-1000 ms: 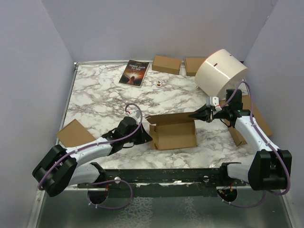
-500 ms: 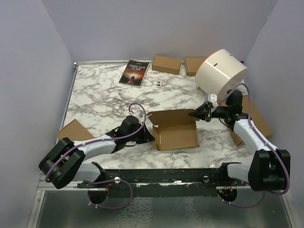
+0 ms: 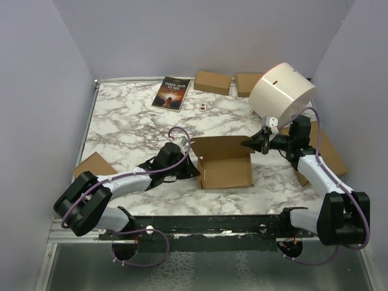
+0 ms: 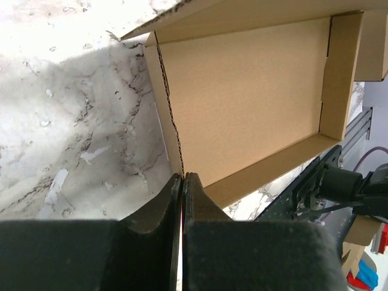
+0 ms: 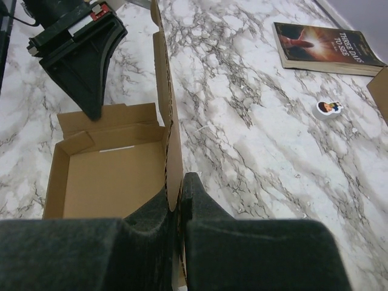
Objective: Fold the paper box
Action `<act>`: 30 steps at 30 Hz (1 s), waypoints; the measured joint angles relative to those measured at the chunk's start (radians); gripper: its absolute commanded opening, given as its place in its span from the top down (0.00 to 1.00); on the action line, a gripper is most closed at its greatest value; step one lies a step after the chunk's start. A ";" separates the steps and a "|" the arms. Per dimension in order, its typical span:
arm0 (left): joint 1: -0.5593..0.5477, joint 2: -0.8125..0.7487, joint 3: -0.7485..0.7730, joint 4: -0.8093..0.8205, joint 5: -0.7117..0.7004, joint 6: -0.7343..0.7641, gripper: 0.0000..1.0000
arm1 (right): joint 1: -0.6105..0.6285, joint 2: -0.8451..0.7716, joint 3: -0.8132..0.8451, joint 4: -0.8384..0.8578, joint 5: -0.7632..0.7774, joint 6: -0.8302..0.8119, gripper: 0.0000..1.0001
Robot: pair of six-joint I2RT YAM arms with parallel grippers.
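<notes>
**Three camera views, one shared scene**

An overhead camera looked down from behind the arm bases over the whole worktop (image 3: pixel 121 127). Wrist cameras sat close behind the left claw (image 4: pixel 183 179) and right claw (image 5: pixel 180 182), facing outward along them. All three showed the paper box (image 3: pixel 225 173).

Plain brown paper box (image 3: pixel 225 173); white, grey-veined marble table (image 3: pixel 127 121); small sticker (image 5: pixel 329 108) seemingly white.

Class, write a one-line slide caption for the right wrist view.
Right claw pinches the upright flap of the open brown corrugated cardboard box on the marble-patterned table.
</notes>
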 measured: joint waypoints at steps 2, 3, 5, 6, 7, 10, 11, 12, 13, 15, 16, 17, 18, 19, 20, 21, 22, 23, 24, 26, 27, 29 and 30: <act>0.000 0.025 0.020 -0.003 0.004 0.010 0.98 | 0.000 0.003 -0.002 0.014 0.004 0.006 0.99; 0.002 0.033 0.026 -0.003 0.010 0.011 0.96 | 0.000 0.005 -0.002 0.019 0.006 0.007 0.99; 0.004 0.043 0.035 -0.003 0.018 0.016 0.87 | -0.001 0.008 -0.002 0.027 0.010 0.008 0.99; 0.005 0.046 0.038 -0.003 0.021 0.018 0.84 | -0.001 0.010 -0.002 0.031 0.012 0.008 0.99; 0.005 0.049 0.041 -0.002 0.024 0.017 0.81 | -0.001 0.011 -0.002 0.033 0.014 0.008 0.99; 0.005 0.053 0.049 0.011 0.032 0.018 0.71 | -0.001 0.017 -0.002 0.034 0.014 0.011 0.99; 0.005 0.053 0.050 0.021 0.034 0.017 0.68 | -0.001 0.021 -0.002 0.034 0.014 0.014 0.99; 0.005 0.053 0.050 0.028 0.037 0.017 0.65 | -0.001 0.024 -0.002 0.034 0.014 0.015 0.99; 0.005 0.053 0.050 0.035 0.040 0.017 0.62 | -0.001 0.027 -0.002 0.034 0.013 0.015 0.99; 0.005 0.053 0.049 0.052 0.049 0.014 0.59 | 0.000 0.028 -0.002 0.033 0.013 0.015 0.99; 0.005 0.053 0.049 0.061 0.054 0.012 0.59 | 0.000 0.029 -0.002 0.032 0.014 0.015 0.99; 0.005 0.054 0.049 0.072 0.059 0.010 0.59 | 0.000 0.029 -0.002 0.031 0.013 0.015 0.99; 0.005 0.055 0.049 0.081 0.063 0.009 0.58 | 0.000 0.029 -0.002 0.031 0.014 0.015 0.99; 0.005 0.057 0.049 0.091 0.066 0.007 0.59 | 0.000 0.030 -0.002 0.031 0.013 0.015 0.99; 0.005 0.060 0.049 0.098 0.069 0.006 0.59 | 0.000 0.030 -0.002 0.030 0.014 0.015 0.99; 0.006 0.064 0.049 0.105 0.072 0.006 0.59 | 0.000 0.030 -0.002 0.029 0.013 0.015 0.99; 0.007 0.068 0.048 0.111 0.076 0.005 0.60 | 0.000 0.030 -0.002 0.029 0.014 0.015 0.99; 0.011 0.072 0.045 0.119 0.080 0.002 0.62 | 0.000 0.030 -0.002 0.028 0.013 0.015 0.99; 0.014 0.075 0.040 0.130 0.082 -0.002 0.64 | 0.000 0.031 -0.002 0.028 0.014 0.015 0.99; 0.023 0.078 0.024 0.151 0.086 -0.010 0.70 | 0.000 0.031 -0.002 0.028 0.014 0.015 0.99; 0.029 0.079 0.014 0.162 0.087 -0.014 0.75 | 0.000 0.032 -0.002 0.027 0.013 0.015 0.99; 0.039 0.083 0.000 0.174 0.091 -0.019 0.84 | 0.000 0.033 -0.002 0.027 0.014 0.015 0.99; 0.047 0.085 -0.010 0.182 0.094 -0.024 0.86 | 0.000 0.033 -0.002 0.027 0.013 0.015 0.99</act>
